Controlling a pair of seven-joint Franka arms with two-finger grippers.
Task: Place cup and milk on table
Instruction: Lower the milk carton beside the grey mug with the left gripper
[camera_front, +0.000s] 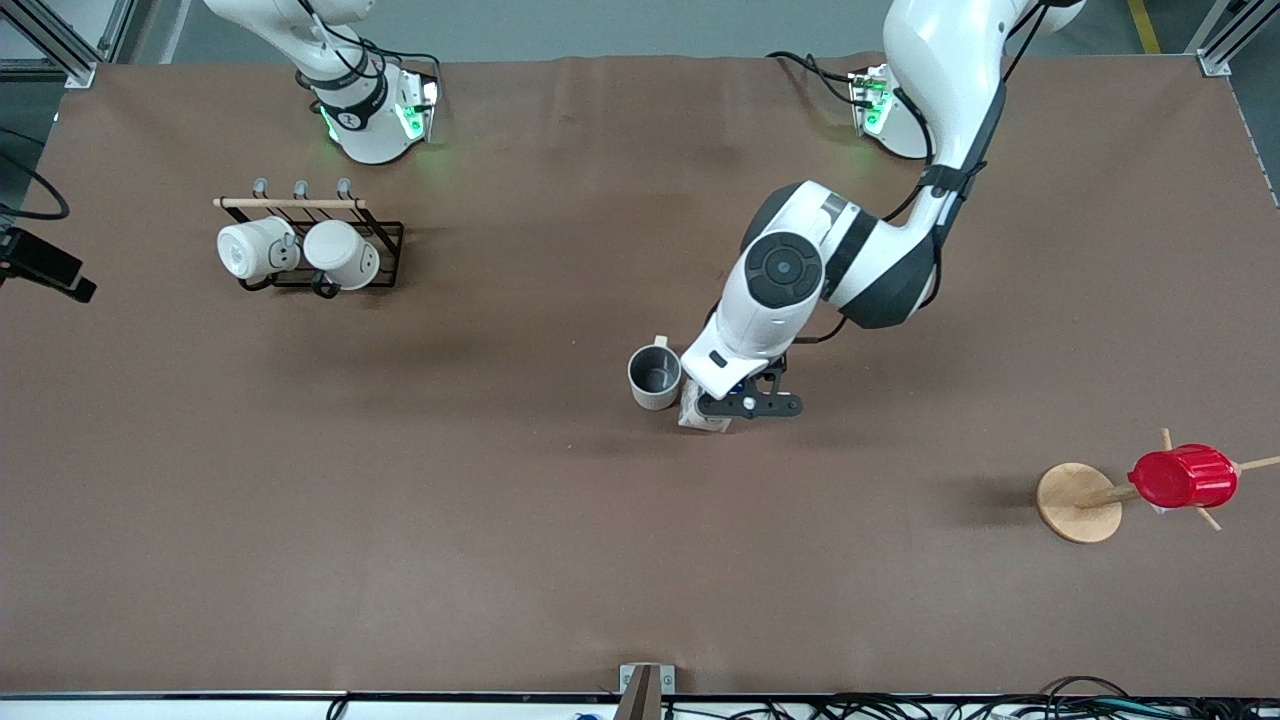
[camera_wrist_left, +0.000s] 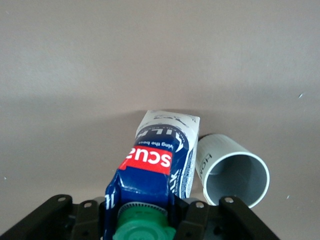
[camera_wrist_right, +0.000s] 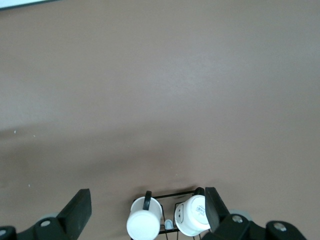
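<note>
Left wrist view: small dark blue and white milk carton (camera_wrist_left: 160, 160) with green cap, red label, clamped near its top by left gripper (camera_wrist_left: 142, 212); likely light, crushable cardboard. Stands on brown matte table (camera_front: 400, 500) mid-surface, just beside upright cream-beige mug (camera_front: 655, 377). Right gripper (camera_wrist_right: 145, 212) spread wide, moving high over table to the left of rack of white mugs (camera_wrist_right: 170, 217).

Both arms have glossy white shells with dark grey joint bands and round dark end caps, black cables clipped along the links, green lights at the bases, and matte black two-finger grippers, left gripper (camera_front: 722, 402) and right gripper (camera_wrist_right: 146, 215), with visible screws.
</note>
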